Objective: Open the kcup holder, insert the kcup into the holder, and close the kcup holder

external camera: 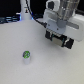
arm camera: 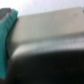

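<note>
The kcup [external camera: 26,56] stands upright on the white table [external camera: 12,42], toward its near edge and to the exterior view's left of centre, well apart from the gripper [external camera: 59,39] and not between its jaws. It is a small white cylinder with a green, speckled top, smooth-sided and squat. The gripper, a blocky white housing with rounded corners, hangs over the far part of the table toward the exterior view's right, and its dark fingers stand apart above the table with a flat grey piece between them. Whether the jaws are clamped on that piece cannot be told in the exterior view. The wrist view is heavily blurred; it shows a grey, matte, flat-faced surface [arm camera: 47,30] with a darker rounded edge below it and a teal band [arm camera: 6,40] along one side, none of which can be identified with certainty.
</note>
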Robot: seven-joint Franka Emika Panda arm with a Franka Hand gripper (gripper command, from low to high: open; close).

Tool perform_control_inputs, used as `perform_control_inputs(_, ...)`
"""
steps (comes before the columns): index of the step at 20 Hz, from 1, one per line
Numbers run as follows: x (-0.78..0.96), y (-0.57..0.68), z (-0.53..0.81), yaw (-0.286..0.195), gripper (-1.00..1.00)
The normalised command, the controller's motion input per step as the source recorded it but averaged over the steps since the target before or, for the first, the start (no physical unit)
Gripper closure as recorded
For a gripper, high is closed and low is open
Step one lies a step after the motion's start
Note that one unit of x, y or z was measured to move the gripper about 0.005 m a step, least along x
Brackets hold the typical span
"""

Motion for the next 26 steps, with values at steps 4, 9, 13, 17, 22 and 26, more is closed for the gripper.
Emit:
perform_control_inputs(4, 0.28, -0.37, 0.33, -0.138, -1.00)
perform_control_inputs(9, 0.18, -0.59, 0.33, -0.183, -1.00)
perform_control_inputs(13, 0.11, -0.63, 0.25, -0.213, -1.00)
perform_control_inputs(17, 0.05, -0.57, 0.19, -0.241, -1.00)
perform_control_inputs(22, -0.03, -0.48, 0.07, -0.280, -1.00)
perform_control_inputs(26, -0.11, -0.38, 0.01, -0.315, -1.00)
